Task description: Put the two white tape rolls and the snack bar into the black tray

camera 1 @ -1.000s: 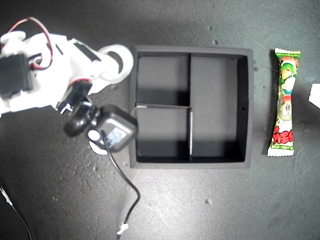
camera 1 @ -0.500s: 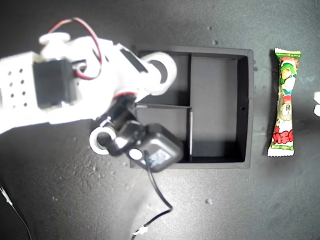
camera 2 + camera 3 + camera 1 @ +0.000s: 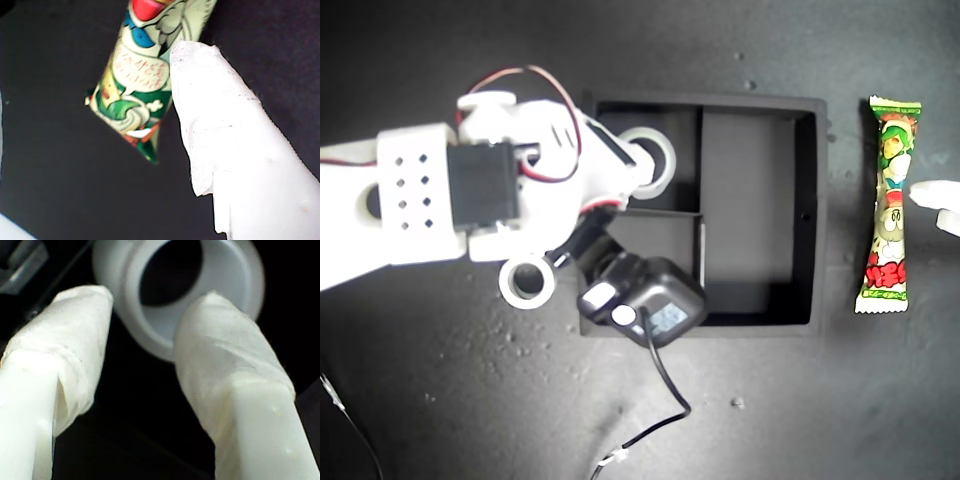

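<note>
Now our second gripper is over the black tray's far small compartment at the exterior view's left, with the larger tape roll at its tips. In the second wrist view the roll sits at the taped fingers, one of which crosses its rim; the jaws stand apart, and we cannot tell whether they still pinch the wall or have let go. We judge the roll to be at or just above that compartment's floor.

The smaller tape roll lies on the dark table just outside the tray's left wall in the exterior view, partly under this arm, so it is the nearer next pick for it.

The snack bar lies well right of the tray, its long axis running near to far, parallel to the long compartment. Our first gripper is beside its right edge; only one finger shows, so we cannot tell its state.

All other tray compartments look empty.
</note>
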Tool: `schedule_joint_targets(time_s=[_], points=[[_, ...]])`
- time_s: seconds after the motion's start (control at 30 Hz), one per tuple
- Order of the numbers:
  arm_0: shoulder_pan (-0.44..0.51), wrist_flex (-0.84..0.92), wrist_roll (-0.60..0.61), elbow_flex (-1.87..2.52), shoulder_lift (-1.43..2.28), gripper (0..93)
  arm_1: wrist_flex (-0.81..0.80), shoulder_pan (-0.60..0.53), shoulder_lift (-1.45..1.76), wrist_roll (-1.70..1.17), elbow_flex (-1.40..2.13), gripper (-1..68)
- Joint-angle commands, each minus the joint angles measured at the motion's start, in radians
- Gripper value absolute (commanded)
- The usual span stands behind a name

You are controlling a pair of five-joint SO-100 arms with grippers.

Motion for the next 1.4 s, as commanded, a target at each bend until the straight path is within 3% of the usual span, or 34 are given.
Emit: schedule_joint_targets(time_s=[0.0,0.27,0.4,0.53,0.57,0.77,0.9,1.0,1.13,1.37], points=[[0.014,0.011,-0.023,-0.04,0.035,12.8,0.025,-0.008,-0.181,-0.017,-0.095,21.3],[0.031,0.184,-0.055,-0.095,0.179,10.6,-0.11,0.023,-0.411,-0.028,-0.118,20.7],[0.072,0.23,-0.137,0.009,0.342,10.1,-0.198,0.044,-0.561,-0.038,-0.155,19.4],[0.178,0.156,-0.225,0.233,0.525,9.6,-0.235,0.074,-0.634,-0.025,-0.193,3.5],[0.212,0.126,-0.247,0.298,0.568,9.4,-0.206,0.084,-0.629,-0.017,-0.207,0.0],[0.368,-0.052,-0.382,0.649,0.739,8.0,0.17,0.109,-0.615,0.117,-0.422,-0.2],[0.403,-0.164,-0.414,0.785,0.769,7.9,0.41,0.11,-0.606,0.307,-0.589,-0.3],[0.408,-0.212,-0.399,0.799,0.73,8.0,0.482,0.13,-0.606,0.469,-0.703,-0.3],[0.394,-0.265,-0.364,0.787,0.657,8.6,0.414,0.146,-0.618,0.532,-0.842,-0.4],[0.373,-0.348,-0.35,0.808,0.589,9.5,0.078,0.153,-0.621,0.034,-0.899,-0.4]])
